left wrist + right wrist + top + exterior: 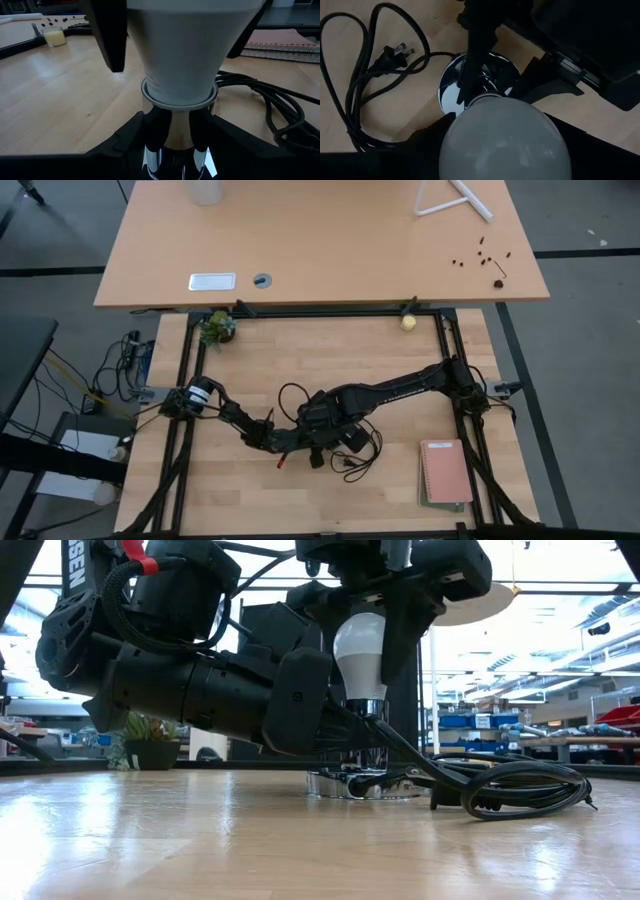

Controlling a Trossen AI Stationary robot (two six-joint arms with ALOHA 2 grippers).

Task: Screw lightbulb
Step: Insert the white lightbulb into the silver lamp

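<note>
The white lightbulb (360,652) stands upright, its screw base down in the chrome neck (368,707) of the socket. The socket's round silvery disc (345,785) rests flat on the wooden table. My right gripper (372,610) comes down from above and is shut on the bulb. My left gripper (335,725) reaches in level and is shut on the socket's neck. In the high view both grippers meet at mid-table (320,430) and hide the bulb. The black cord (500,785) lies coiled beside the disc. My left gripper pinches the socket's chrome neck (175,127) just below the bulb between its two fingers (127,140). It comes in level from the table's left. The disc below stays on the table. My right gripper holds the bulb's wide upper part (150,30) between its two fingers (110,35), pointing down from above. The bulb stands upright in the socket.
The cord's plug (395,52) and loops lie on the table by the disc. A pinkish notebook (445,472) lies near the right front. A small yellowish candle in a glass and a small plant (216,328) stand at the far edge, inside the black frame rails.
</note>
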